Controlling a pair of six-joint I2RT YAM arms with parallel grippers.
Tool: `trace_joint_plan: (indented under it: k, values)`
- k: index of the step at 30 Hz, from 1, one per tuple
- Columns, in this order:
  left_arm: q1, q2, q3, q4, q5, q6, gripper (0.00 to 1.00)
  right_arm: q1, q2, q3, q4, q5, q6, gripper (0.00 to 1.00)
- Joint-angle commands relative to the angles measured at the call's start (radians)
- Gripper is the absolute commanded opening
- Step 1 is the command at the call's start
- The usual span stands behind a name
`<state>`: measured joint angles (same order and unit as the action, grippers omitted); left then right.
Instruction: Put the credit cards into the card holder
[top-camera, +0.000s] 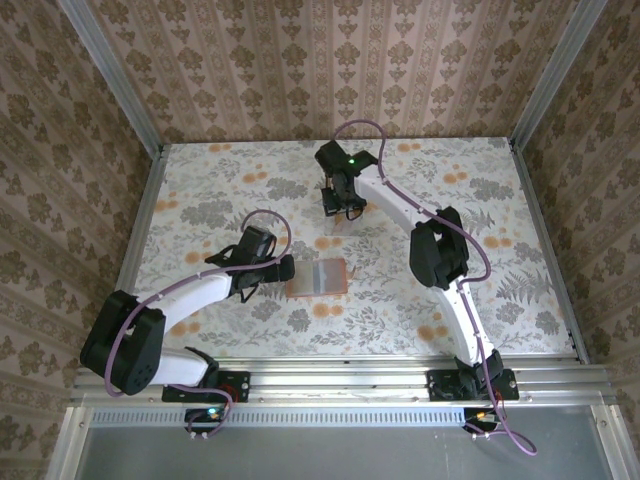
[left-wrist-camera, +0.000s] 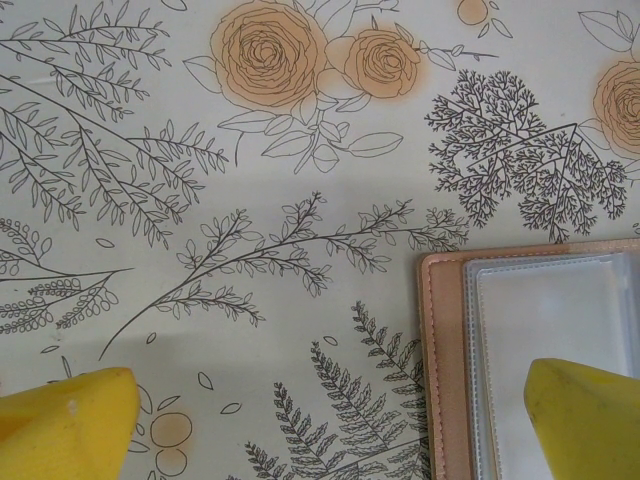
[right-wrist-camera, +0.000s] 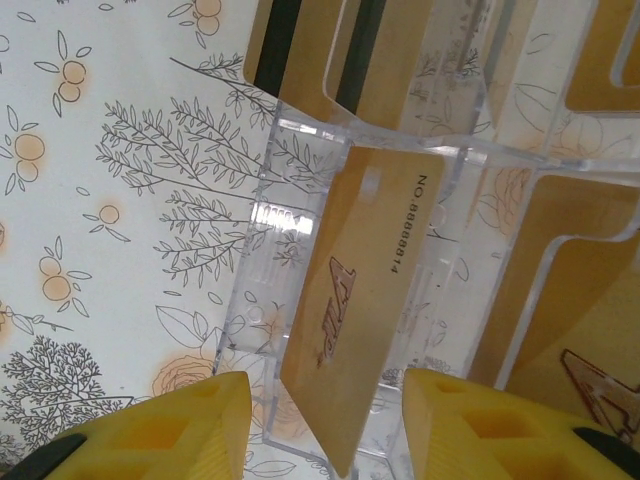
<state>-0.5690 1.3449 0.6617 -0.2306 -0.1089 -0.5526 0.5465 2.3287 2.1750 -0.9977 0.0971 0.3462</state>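
golden credit card (right-wrist-camera: 350, 300) sits between right end effector (right-wrist-camera: 335, 435) fingers, grip unclear; left end effector (left-wrist-camera: 325, 425) spread over card holder (left-wrist-camera: 445, 340)

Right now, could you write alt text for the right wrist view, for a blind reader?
A golden card stands tilted in a clear plastic stand, between the two yellow fingertips of the right tool; whether they grip it is unclear. More golden cards sit in the same stand, on a flower-patterned table.

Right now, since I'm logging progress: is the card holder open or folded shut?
Open: the card holder lies flat, its clear inner pockets facing up.
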Motion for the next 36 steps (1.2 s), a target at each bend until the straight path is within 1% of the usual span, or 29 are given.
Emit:
trace_joint_plan:
  k: [1,15,16,33,36]
  values:
    - [-0.006,-0.003,0.008,0.010,-0.015,0.017,1.00,0.003,0.033,0.036,-0.045,-0.013,0.000,0.46]
    - [-0.003,-0.002,-0.010,0.023,-0.014,0.015,1.00,0.009,0.035,0.063,-0.027,-0.072,0.010,0.38]
    - [-0.003,0.000,-0.012,0.025,-0.015,0.016,1.00,0.009,0.035,0.064,-0.026,-0.074,0.011,0.36]
    - [0.000,0.002,-0.019,0.031,-0.014,0.017,1.00,-0.011,0.071,0.073,-0.010,-0.098,0.043,0.30]
    - [0.000,0.003,-0.021,0.034,-0.014,0.016,1.00,-0.017,0.077,0.074,-0.010,-0.106,0.046,0.27]
